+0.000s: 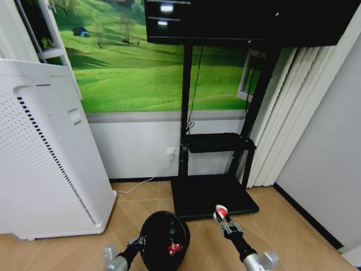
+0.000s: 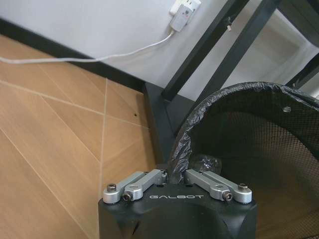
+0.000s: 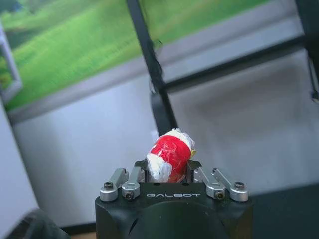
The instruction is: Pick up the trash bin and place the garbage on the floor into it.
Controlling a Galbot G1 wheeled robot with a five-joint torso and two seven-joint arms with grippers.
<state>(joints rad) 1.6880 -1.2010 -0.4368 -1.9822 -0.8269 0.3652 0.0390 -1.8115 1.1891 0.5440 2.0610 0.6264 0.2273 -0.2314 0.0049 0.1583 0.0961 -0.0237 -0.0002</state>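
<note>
Room: herringbone wood floor [image 1: 293,226], white wall w/ green meadow mural [image 1: 135,62], tall white perforated appliance [image 1: 45,164] at the robot's left, black TV stand [image 1: 214,195] straight ahead w/ its flat base on the floor; white cable [image 2: 84,57] runs along the skirting to a wall plug.

Count: 1 trash bin [image 1: 164,240], round black mesh w/ a black liner; 2 red-and-white wrappers, one [image 1: 175,247] lying inside the bin, one [image 3: 170,154] in the right gripper; 1 clear bottle [image 2: 207,162], only partly seen through the liner in the left wrist view, label hard to make out; green speck inside the bin in the head view too small to tell.

Left gripper [image 2: 178,185] clenched on the bin's rim, liner bunched between its fingers; bin's lower edge cut off by the head view, so whether it touches the floor can't be told.

Right gripper [image 3: 173,174] clamped on the held wrapper, just right of the bin, over the stand's base edge.
</note>
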